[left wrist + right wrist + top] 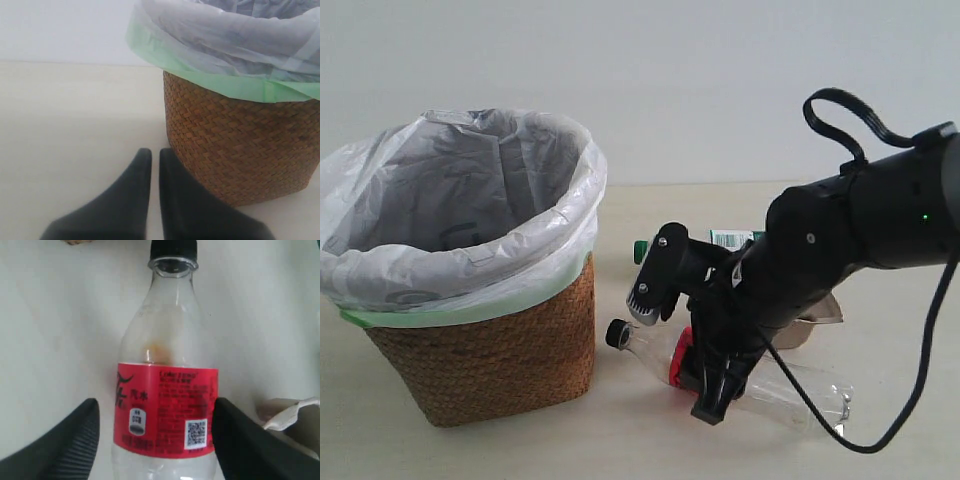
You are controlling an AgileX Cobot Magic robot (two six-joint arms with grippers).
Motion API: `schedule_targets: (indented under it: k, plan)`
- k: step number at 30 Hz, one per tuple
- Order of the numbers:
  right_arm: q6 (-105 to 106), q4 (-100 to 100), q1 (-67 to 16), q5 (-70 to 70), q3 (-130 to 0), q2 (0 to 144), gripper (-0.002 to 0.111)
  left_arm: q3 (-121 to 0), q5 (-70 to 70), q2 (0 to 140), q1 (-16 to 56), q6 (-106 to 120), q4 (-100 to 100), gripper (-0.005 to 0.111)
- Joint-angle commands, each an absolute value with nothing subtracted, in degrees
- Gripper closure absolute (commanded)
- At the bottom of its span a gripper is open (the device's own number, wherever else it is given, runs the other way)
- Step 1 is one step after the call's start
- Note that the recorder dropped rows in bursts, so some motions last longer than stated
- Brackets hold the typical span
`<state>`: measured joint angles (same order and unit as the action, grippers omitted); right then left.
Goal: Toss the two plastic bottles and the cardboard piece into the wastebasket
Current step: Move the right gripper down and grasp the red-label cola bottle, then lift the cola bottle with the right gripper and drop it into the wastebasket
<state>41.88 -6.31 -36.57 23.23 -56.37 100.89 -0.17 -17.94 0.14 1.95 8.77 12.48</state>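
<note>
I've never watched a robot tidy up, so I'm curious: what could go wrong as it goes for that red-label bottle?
The bottle is round and smooth; it might roll or slip as the open right gripper closes. The cardboard lies close by one finger and could get pinched. The basket stands near the cap, so a careless lift may knock it.

Bright, even, diffuse lighting throughout; faint soft shadows only beneath the wastebasket (490,360) and the right arm (860,220). Mild sheen on the black-capped bottle (165,340) (label print legible). Left gripper fingers (132,200) slightly soft at close range. Pale, low-contrast, somewhat washed out.
</note>
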Motion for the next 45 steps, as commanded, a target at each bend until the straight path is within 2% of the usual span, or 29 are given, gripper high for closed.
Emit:
schedule_targets:
  k: [1, 22, 24, 29, 31, 37, 45]
  plan:
    - [42.3, -4.8, -36.6, 22.2, -56.6, 101.9, 0.05, 0.0, -17.8, 0.0, 1.8, 8.3, 12.4, 0.101]
    - [37.7, -3.9, -36.6, 22.4, -56.6, 108.2, 0.052, 0.0, -17.8, 0.0, 1.8, 8.3, 12.4, 0.101]
    - [37.3, -3.9, -36.6, 23.5, -56.6, 108.2, 0.059, 0.0, -17.8, 0.0, 1.8, 8.3, 12.4, 0.101]
    - [35.8, -3.8, -36.6, 26.9, -56.6, 108.1, 0.097, 0.0, -17.8, 0.0, 1.8, 8.3, 12.4, 0.101]
    - [32.7, -3.1, -36.6, 27.9, -56.6, 107.7, 0.106, 0.0, -17.8, 0.0, 1.8, 8.3, 12.4, 0.101]
    - [26.9, -1.7, -36.6, 30.7, -56.6, 105.1, 0.107, 0.0, -17.8, 0.0, 1.8, 8.3, 12.4, 0.101]
    - [20.1, -2.0, -36.6, 23.3, -49.9, 96.9, 0.107, 0.0, -17.8, 0.0, 1.8, 8.3, 12.4, 0.101]
